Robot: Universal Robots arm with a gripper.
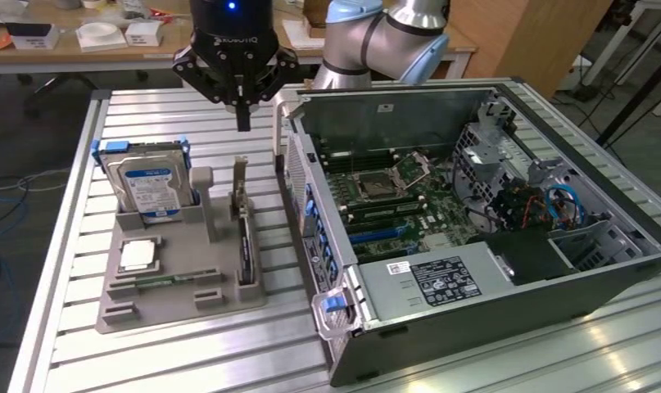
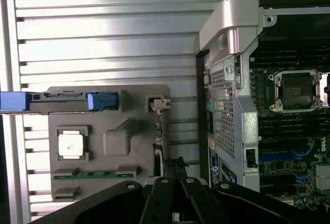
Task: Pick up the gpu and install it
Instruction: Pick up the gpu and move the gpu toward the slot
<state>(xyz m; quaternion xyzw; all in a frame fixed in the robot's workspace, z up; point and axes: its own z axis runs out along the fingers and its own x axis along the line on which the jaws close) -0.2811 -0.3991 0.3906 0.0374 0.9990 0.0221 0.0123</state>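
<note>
The gpu (image 1: 245, 246) stands on its edge in a slot of the grey parts tray (image 1: 226, 299), its silver bracket end pointing up at the far side. My gripper (image 1: 242, 124) hangs above that far end, shut, with nothing between its fingers and apart from the card. Looking down in the wrist view, the gpu (image 2: 158, 141) is a thin edge-on strip on the tray (image 2: 136, 92), and my gripper (image 2: 174, 182) sits over its one end. The open computer case (image 1: 592, 291) with its motherboard (image 1: 401, 205) lies at the exterior view's right.
On the tray there are also a blue-labelled hard drive (image 1: 147, 187), a square processor (image 1: 139, 255) and a green memory stick (image 1: 160, 281). The case's rear wall (image 1: 308, 221) rises close beside the tray. Everything rests on a slatted metal table (image 1: 144, 352); a cluttered desk (image 1: 101, 37) stands behind.
</note>
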